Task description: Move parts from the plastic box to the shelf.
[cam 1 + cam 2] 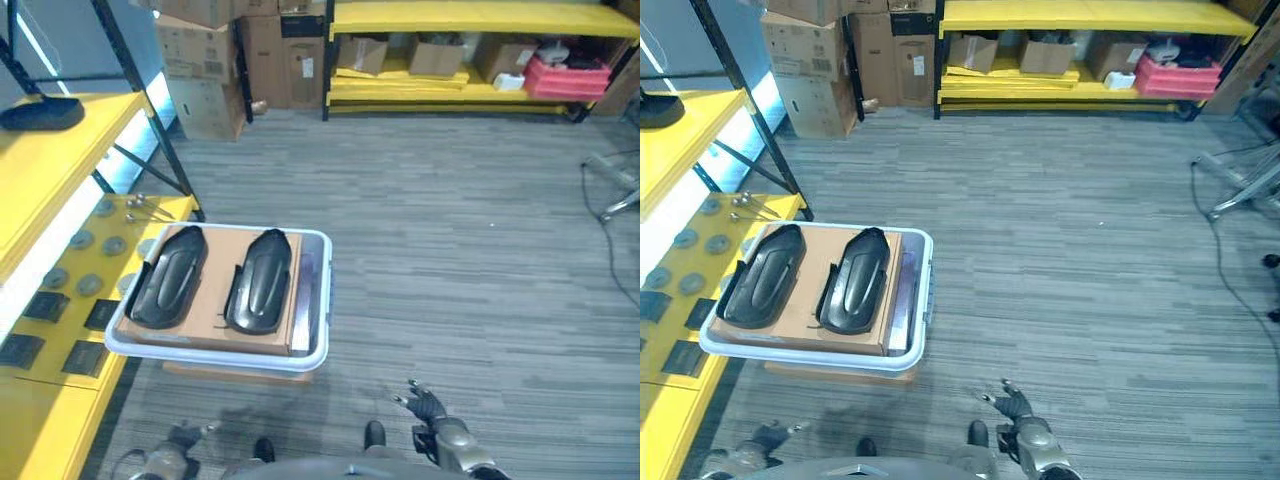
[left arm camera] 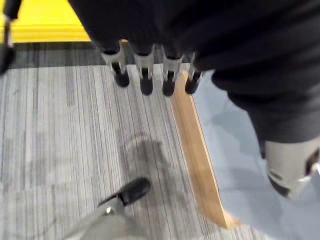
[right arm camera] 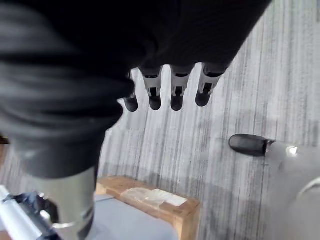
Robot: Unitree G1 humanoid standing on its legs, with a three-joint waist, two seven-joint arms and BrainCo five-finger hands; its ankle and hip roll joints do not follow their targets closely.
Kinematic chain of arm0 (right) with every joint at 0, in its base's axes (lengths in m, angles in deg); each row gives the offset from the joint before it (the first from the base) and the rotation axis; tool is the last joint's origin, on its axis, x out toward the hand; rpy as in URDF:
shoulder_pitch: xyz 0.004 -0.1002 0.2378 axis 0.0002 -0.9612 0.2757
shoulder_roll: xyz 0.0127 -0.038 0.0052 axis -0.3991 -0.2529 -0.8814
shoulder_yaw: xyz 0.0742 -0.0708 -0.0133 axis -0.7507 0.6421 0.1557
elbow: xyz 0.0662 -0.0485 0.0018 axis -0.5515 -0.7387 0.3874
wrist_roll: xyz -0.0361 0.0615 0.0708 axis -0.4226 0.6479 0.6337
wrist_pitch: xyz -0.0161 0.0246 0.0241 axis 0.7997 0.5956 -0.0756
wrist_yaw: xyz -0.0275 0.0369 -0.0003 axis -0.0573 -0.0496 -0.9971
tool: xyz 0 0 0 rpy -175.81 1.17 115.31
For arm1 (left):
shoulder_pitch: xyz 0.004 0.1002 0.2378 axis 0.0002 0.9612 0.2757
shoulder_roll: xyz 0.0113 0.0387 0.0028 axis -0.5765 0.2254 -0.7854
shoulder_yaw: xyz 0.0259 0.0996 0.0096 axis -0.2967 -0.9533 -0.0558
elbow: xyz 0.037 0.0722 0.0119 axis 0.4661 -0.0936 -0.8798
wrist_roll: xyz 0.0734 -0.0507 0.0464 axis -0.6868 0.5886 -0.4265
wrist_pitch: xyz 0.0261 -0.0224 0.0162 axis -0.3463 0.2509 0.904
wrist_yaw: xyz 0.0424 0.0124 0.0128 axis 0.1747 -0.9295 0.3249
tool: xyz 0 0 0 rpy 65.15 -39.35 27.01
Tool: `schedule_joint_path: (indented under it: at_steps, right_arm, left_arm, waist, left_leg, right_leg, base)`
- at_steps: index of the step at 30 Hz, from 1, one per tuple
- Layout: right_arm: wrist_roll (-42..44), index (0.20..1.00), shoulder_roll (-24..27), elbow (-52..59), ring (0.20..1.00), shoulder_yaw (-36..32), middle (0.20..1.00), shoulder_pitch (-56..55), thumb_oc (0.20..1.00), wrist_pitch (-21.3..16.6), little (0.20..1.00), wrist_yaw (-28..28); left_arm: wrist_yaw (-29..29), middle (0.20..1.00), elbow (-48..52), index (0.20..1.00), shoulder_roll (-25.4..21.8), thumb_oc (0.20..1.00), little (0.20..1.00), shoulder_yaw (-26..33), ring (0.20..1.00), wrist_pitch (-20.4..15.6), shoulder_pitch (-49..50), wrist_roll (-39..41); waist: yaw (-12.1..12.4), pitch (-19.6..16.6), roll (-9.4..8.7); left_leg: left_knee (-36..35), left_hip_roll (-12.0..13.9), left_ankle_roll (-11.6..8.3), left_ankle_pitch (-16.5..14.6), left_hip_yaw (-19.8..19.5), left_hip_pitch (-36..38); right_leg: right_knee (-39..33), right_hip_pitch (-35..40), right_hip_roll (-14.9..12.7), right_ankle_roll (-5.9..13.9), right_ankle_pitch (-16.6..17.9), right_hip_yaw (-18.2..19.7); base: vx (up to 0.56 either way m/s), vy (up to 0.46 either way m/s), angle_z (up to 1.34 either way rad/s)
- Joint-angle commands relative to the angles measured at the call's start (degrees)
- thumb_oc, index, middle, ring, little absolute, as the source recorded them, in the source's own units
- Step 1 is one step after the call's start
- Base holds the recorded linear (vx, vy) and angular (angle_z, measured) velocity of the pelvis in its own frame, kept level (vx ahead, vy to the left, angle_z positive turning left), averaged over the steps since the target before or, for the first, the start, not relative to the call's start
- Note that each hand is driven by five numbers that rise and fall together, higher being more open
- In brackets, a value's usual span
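A pale plastic box (image 1: 326, 300) sits on a low wooden base (image 1: 240, 373) on the floor beside the yellow shelf (image 1: 60, 170) at my left. Inside it, on a cardboard sheet, two black oblong parts lie side by side: one on the left (image 1: 168, 275), one on the right (image 1: 260, 280). My left hand (image 1: 178, 443) hangs low, near the box's front left corner, fingers (image 2: 145, 75) straight and empty. Low and right of the box, my right hand (image 1: 428, 408) is also open, its fingers (image 3: 175, 95) over bare floor.
The shelf's lower level (image 1: 70, 385) carries grey discs (image 1: 82, 240), black square pads (image 1: 45, 305) and a few bolts (image 1: 145, 205). A black object (image 1: 40, 113) rests on the upper level. Cardboard boxes (image 1: 205, 60) and another yellow rack (image 1: 480, 18) stand at the back, and a metal stand (image 1: 612, 190) at the right.
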Motion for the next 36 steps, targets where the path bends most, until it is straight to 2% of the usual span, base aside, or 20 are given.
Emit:
schedule_joint_path:
  at_steps: [1,4,7,8,10,11,13,14,15,16,17,18,19,22,23,25,27,31,35,36]
  right_arm:
    - [1.7,1.000,-0.1,-2.6,1.000,-0.1,1.000,2.9,1.000,-1.4,1.000,0.3]
    - [2.1,1.000,-0.4,-4.8,1.000,0.3,1.000,3.8,1.000,-0.9,1.000,0.9]
    - [2.0,1.000,0.6,-6.8,1.000,0.5,1.000,5.2,1.000,-0.5,1.000,1.5]
    - [1.3,1.000,0.9,-6.7,1.000,0.9,1.000,5.7,1.000,-0.4,1.000,1.7]
    - [-0.2,1.000,1.5,-9.1,1.000,1.1,1.000,6.5,1.000,0.1,1.000,1.7]
    - [-0.2,1.000,1.8,-9.5,1.000,0.6,1.000,6.5,1.000,0.2,1.000,1.6]
    - [1.2,1.000,2.1,-11.6,1.000,-1.5,1.000,6.3,1.000,0.6,1.000,1.6]
    - [2.3,1.000,2.0,-12.3,1.000,-2.6,1.000,6.2,1.000,0.7,1.000,1.7]
    - [2.9,1.000,1.7,-13.0,1.000,-3.8,1.000,5.7,1.000,0.8,1.000,2.3]
    - [2.9,1.000,1.7,-13.0,1.000,-3.8,1.000,5.7,1.000,0.8,1.000,2.3]
    - [2.6,1.000,1.2,-14.2,1.000,-5.2,1.000,5.1,1.000,1.2,1.000,2.0]
    - [3.1,1.000,-0.3,-14.1,1.000,-5.1,1.000,6.9,1.000,1.4,1.000,1.0]
    - [3.1,1.000,-0.3,-14.1,1.000,-5.1,1.000,6.9,1.000,1.4,1.000,1.0]
    - [4.1,1.000,-1.3,-12.3,1.000,-3.4,1.000,5.6,1.000,0.5,1.000,1.8]
    - [3.5,1.000,-1.3,-12.5,1.000,-3.0,1.000,5.5,1.000,0.6,1.000,1.6]
    - [1.7,1.000,-1.1,-12.6,1.000,-2.3,1.000,5.0,1.000,0.7,1.000,1.4]
    - [0.9,1.000,-0.3,-11.0,1.000,-1.4,1.000,5.1,1.000,0.2,1.000,1.7]
    - [-0.6,1.000,1.7,-4.9,1.000,-1.0,1.000,4.8,1.000,-0.4,1.000,0.8]
    - [-5.9,1.000,9.1,25.3,1.000,-5.4,1.000,-1.5,1.000,-2.0,1.000,-2.5]
    - [-5.9,1.000,9.1,25.4,1.000,-5.4,1.000,-1.5,1.000,-2.0,1.000,-2.5]
  left_arm:
    - [0.4,1.000,-3.0,1.000,-2.5,1.000,1.000,-0.3,1.000,-1.2,-4.1,-0.7]
    - [0.1,1.000,-3.6,1.000,-2.3,1.000,1.000,-0.4,1.000,-1.1,-3.7,-0.8]
    - [0.1,1.000,-3.2,1.000,-2.3,1.000,1.000,-0.4,1.000,-1.2,-4.6,0.0]
    - [0.1,1.000,-3.2,1.000,-2.3,1.000,1.000,-0.4,1.000,-1.3,-4.7,0.3]
    - [0.1,1.000,-3.4,1.000,-2.8,1.000,1.000,0.1,1.000,-1.3,-4.5,0.6]
    - [-0.1,1.000,-3.8,1.000,-2.8,1.000,1.000,0.1,1.000,-1.3,-3.9,0.4]
    - [-0.5,1.000,-5.6,1.000,-2.6,1.000,1.000,-0.2,1.000,-1.0,-3.3,-0.4]
    - [-0.5,1.000,-6.5,1.000,-2.5,1.000,1.000,0.0,1.000,-0.8,-3.2,-0.3]
    - [-0.6,1.000,-6.9,1.000,-2.5,1.000,1.000,0.4,1.000,-0.7,-3.1,-0.2]
    - [-0.6,1.000,-6.9,1.000,-2.5,1.000,1.000,0.4,1.000,-0.7,-3.1,-0.2]
    - [-0.6,1.000,-6.4,1.000,-3.2,1.000,1.000,0.5,1.000,-0.8,-3.9,-0.7]
    - [-0.3,1.000,-5.8,1.000,-5.2,1.000,1.000,1.3,1.000,-0.5,-4.6,-1.0]
    - [-0.3,1.000,-5.8,1.000,-5.2,1.000,1.000,1.3,1.000,-0.5,-4.7,-1.0]
    - [-0.5,1.000,-5.3,1.000,-7.2,1.000,1.000,2.1,1.000,-0.7,-4.8,-0.3]
    - [-0.5,1.000,-5.5,1.000,-7.5,1.000,1.000,2.4,1.000,-0.6,-4.9,-0.2]
    - [-0.4,1.000,-5.5,1.000,-7.9,1.000,1.000,3.0,1.000,-0.7,-4.6,-0.4]
    - [0.0,1.000,-5.0,1.000,-8.1,1.000,1.000,4.6,1.000,-1.0,-4.3,1.1]
    - [0.1,1.000,-4.1,1.000,-7.2,1.000,1.000,5.7,1.000,-1.2,-3.6,2.4]
    - [0.7,1.000,-0.5,1.000,-4.7,1.000,1.000,6.5,1.000,-1.8,-0.9,2.0]
    - [0.7,1.000,-0.5,1.000,-4.7,1.000,1.000,6.5,1.000,-1.8,-0.9,2.0]
  waist:
    - [-0.1,0.6,-2.64]
    - [0.2,1.4,-2.65]
    - [0.6,3.5,-3.44]
    - [0.5,3.8,-3.48]
    - [0.9,3.6,-4.12]
    - [1.5,3.8,-3.99]
    - [1.5,3.0,-3.72]
    - [0.8,2.8,-3.58]
    - [0.2,2.2,-3.53]
    - [0.3,2.3,-3.55]
    - [0.3,1.5,-4.15]
    - [1.9,2.3,-3.54]
    - [1.9,2.4,-3.49]
    - [0.7,3.1,-2.17]
    - [1.1,2.9,-1.96]
    - [1.7,2.6,-2.26]
    - [1.8,2.6,-2.35]
    - [1.8,2.7,-2.42]
    - [0.3,3.4,-2.50]
    - [0.3,3.4,-2.49]
  left_leg:
    - [0.1,2.2,-1.89,0.2,1.1,0.2]
    - [2.3,2.3,-2.21,0.0,0.1,-0.1]
    - [14.3,0.1,-2.84,-3.6,-3.0,-6.0]
    - [15.9,0.8,-3.56,-3.7,-4.0,-6.9]
    - [14.9,6.3,-5.04,-1.9,-5.0,-5.2]
    - [13.8,7.9,-5.33,-1.1,-6.8,-3.2]
    - [13.8,8.8,-6.30,0.3,-14.1,-2.3]
    - [14.3,8.3,-6.65,-0.8,-16.0,-2.2]
    - [13.3,7.6,-5.97,-4.4,-15.2,-1.1]
    - [13.3,7.6,-5.94,-4.4,-15.1,-1.0]
    - [11.1,5.2,-4.47,-8.4,-11.7,0.1]
    - [7.4,3.3,-2.77,-7.6,-6.4,1.8]
    - [7.3,3.3,-2.80,-7.6,-6.4,1.9]
    - [6.3,2.1,-1.52,-5.9,-6.5,0.5]
    - [5.5,2.1,-1.55,-5.3,-6.5,0.2]
    - [3.5,1.7,-1.62,-5.0,-5.8,0.5]
    - [3.2,2.4,-2.33,-3.8,-5.5,-0.7]
    - [2.5,3.2,-2.96,-2.8,-5.4,-1.2]
    - [0.3,4.9,-3.89,-1.0,-5.2,-1.7]
    - [0.3,4.9,-3.89,-1.0,-5.2,-1.7]
  right_leg:
    - [0.1,2.3,-2.1,3.10,-1.9,1.0]
    - [1.8,2.4,-2.1,2.67,-3.4,1.3]
    - [5.8,1.1,-3.7,1.92,-4.4,1.7]
    - [6.7,0.5,-3.8,1.75,-4.4,1.8]
    - [6.7,0.6,-4.8,2.30,-4.4,2.7]
    - [6.8,0.9,-5.2,2.87,-4.3,3.4]
    - [7.8,-0.3,-6.7,4.47,-3.5,5.9]
    - [8.4,-0.7,-7.7,5.15,-3.0,7.0]
    - [8.8,-1.0,-9.3,5.81,-2.1,7.7]
    - [8.8,-1.0,-9.3,5.85,-2.1,7.8]
    - [6.6,-1.4,-12.5,7.19,3.6,7.8]
    - [5.8,-5.5,-13.4,6.35,8.2,-0.1]
    - [5.8,-5.4,-13.3,6.32,8.2,-0.1]
    - [10.5,-5.6,-5.3,4.75,0.0,9.2]
    - [9.7,-4.4,-5.6,4.57,-1.3,7.8]
    - [5.3,-2.4,-6.9,4.60,0.0,3.4]
    - [1.3,-1.6,-5.7,4.56,0.2,4.2]
    - [0.1,-1.7,-5.5,4.50,0.0,3.4]
    - [0.1,-2.6,-4.4,4.52,-0.7,3.4]
    - [0.1,-2.6,-4.4,4.52,-0.7,3.4]
  base:
    - [0.03,-0.113,-0.04]
    - [0.00,-0.072,-0.01]
    - [-0.09,0.001,0.10]
    - [-0.06,0.092,0.23]
    - [0.03,0.219,0.11]
    - [0.05,0.350,-0.14]
    - [0.03,0.423,-0.32]
    - [0.05,0.479,-0.31]
    - [0.04,0.336,-0.25]
    - [0.04,0.458,-0.10]
    - [-0.15,0.665,-0.07]
    - [-0.15,0.662,-0.18]
    - [-0.22,0.521,-1.03]
    - [-0.10,0.266,-0.91]
    - [-0.08,0.126,0.22]
    - [-0.06,0.010,0.28]
    - [-0.06,-0.086,-0.13]
    - [-0.02,-0.086,-0.05]
    - [0.01,-0.071,0.04]
    - [-0.01,-0.037,-0.03]
